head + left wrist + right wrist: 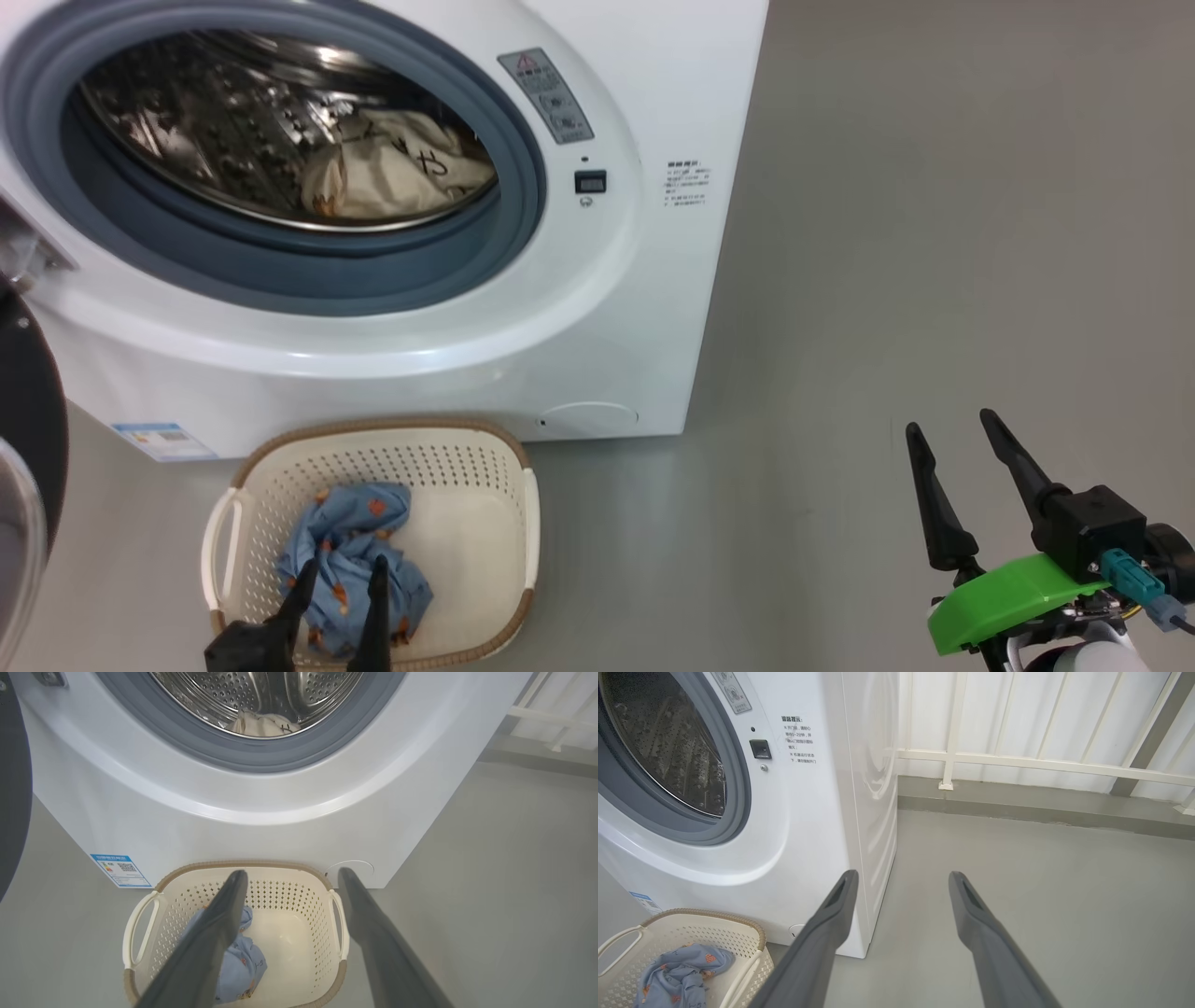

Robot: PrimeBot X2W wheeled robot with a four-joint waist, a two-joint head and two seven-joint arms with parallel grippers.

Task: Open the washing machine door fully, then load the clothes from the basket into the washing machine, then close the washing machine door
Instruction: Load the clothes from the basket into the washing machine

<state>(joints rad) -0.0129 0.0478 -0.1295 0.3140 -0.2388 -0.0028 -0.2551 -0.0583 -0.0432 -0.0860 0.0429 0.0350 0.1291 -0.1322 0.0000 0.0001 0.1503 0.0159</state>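
Clothes [359, 513] lie crumpled in the perforated basket [467, 476]; left gripper [343, 563] is well above them, not touching, jaws spread; right gripper [950, 422] likewise spread.

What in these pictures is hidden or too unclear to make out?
- Door: head view, cut off by the left edge.
- Blue clothes in the basket: head and left wrist views, partly covered by the left hand; how many pieces is unclear.
- Cream cloth: left wrist view, lower part behind the seal.
- Small print on the washing machine: head view, too small to read.
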